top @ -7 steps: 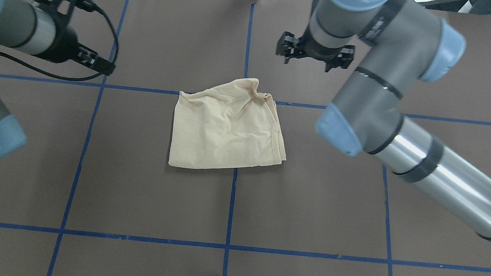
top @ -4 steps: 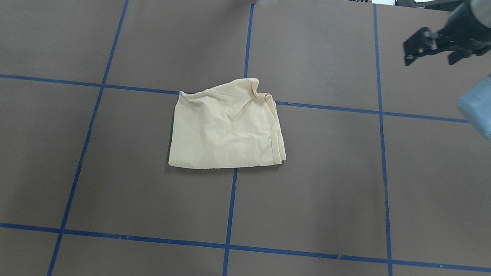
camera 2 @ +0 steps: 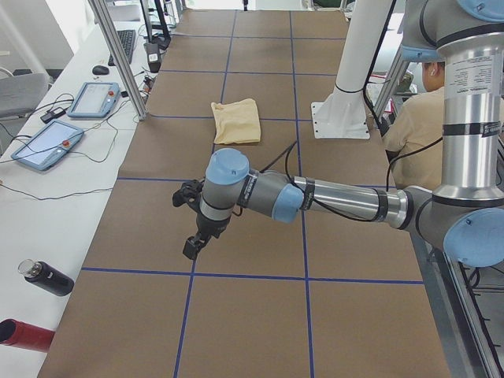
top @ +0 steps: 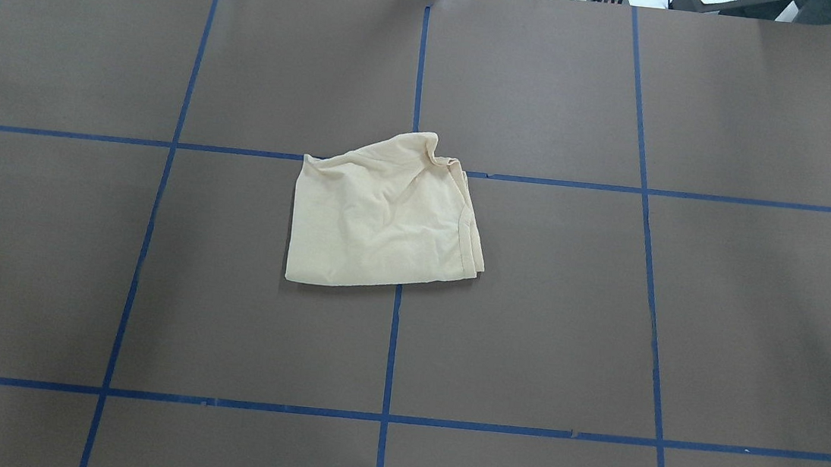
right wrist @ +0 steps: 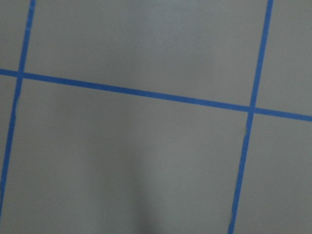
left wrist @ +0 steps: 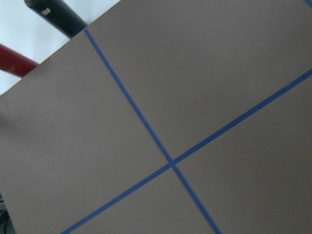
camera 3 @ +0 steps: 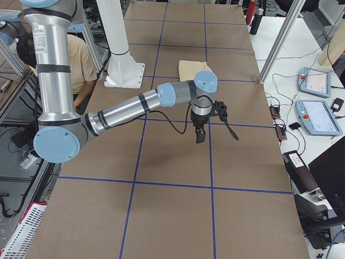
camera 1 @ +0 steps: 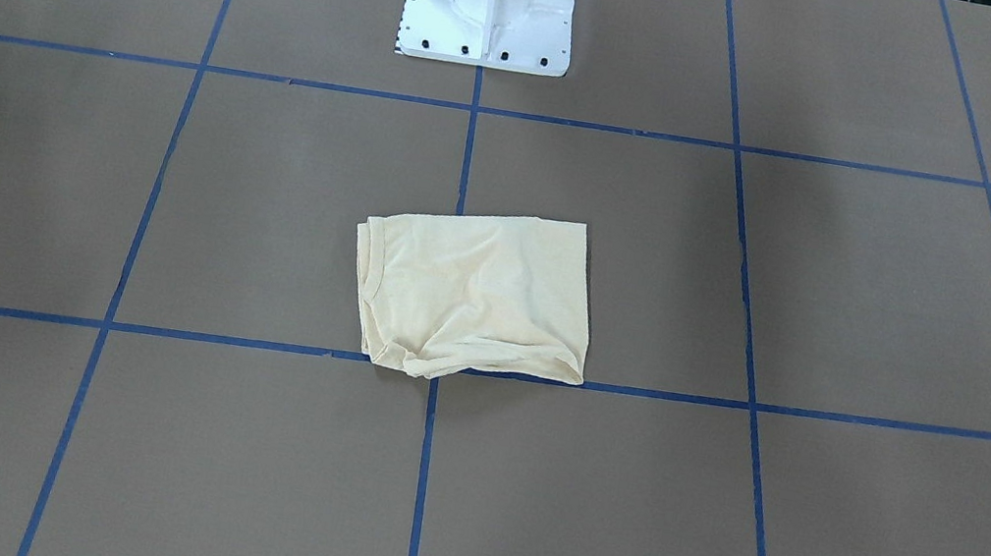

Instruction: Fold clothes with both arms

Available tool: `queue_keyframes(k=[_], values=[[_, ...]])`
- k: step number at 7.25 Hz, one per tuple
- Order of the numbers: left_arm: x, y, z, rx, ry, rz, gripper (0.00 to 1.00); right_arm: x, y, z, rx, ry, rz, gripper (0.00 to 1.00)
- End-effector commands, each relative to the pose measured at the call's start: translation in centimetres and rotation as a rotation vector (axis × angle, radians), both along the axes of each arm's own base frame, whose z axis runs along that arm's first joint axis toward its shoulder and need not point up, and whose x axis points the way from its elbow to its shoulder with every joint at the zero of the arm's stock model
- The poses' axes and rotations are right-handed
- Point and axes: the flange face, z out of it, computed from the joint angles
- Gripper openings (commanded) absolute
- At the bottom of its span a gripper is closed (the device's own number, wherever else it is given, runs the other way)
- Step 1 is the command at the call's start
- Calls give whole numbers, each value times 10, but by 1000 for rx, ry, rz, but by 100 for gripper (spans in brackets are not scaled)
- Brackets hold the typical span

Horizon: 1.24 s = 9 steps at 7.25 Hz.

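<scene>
Brown taped table (top: 530, 313): folded T-shirt (top: 383, 215) unmoved, long axis left–right, hemmed edge toward robot's right. Left gripper (camera 2: 193, 246), right gripper (camera 3: 199, 135) withdrawn from overhead (both open).

The table is covered with a matte brown sheet (top: 530, 313), gridded off with blue tape lines (top: 392, 353). In the left-side view, a white workbench (camera 2: 71, 220) runs down the left edge. It's got two grey touchscreen tablets (camera 2: 93, 99) upper left, and a black bottle (camera 2: 47, 278) and a red bottle (camera 2: 24, 335) lower left. The light's even, with soft shadows.
</scene>
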Motion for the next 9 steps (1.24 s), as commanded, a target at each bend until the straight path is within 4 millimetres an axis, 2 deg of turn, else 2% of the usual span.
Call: queue_keyframes(k=[1, 3, 4, 5, 6, 7, 8, 9], values=[[-5, 48, 54, -133, 163, -16, 100, 16, 21, 33, -65, 6, 21, 100], [0, 69, 62, -220, 218, -62, 100, 17, 31, 42, -88, 5, 20, 100], [0, 73, 64, -275, 221, -67, 100, 17, 39, 47, -106, -14, 18, 100], [1, 72, 54, -309, 217, -71, 100, 15, 44, 49, -118, -49, 14, 100], [4, 66, 36, -339, 219, -110, 100, 15, 44, 49, -118, -50, 14, 100], [21, 61, 18, -379, 227, -141, 100, 15, 44, 49, -118, -50, 14, 100], [34, 58, 13, -401, 230, -142, 100, 15, 44, 48, -119, -51, 15, 100], [34, 63, 16, -397, 232, -137, 100, 15, 44, 48, -117, -50, 15, 100]])
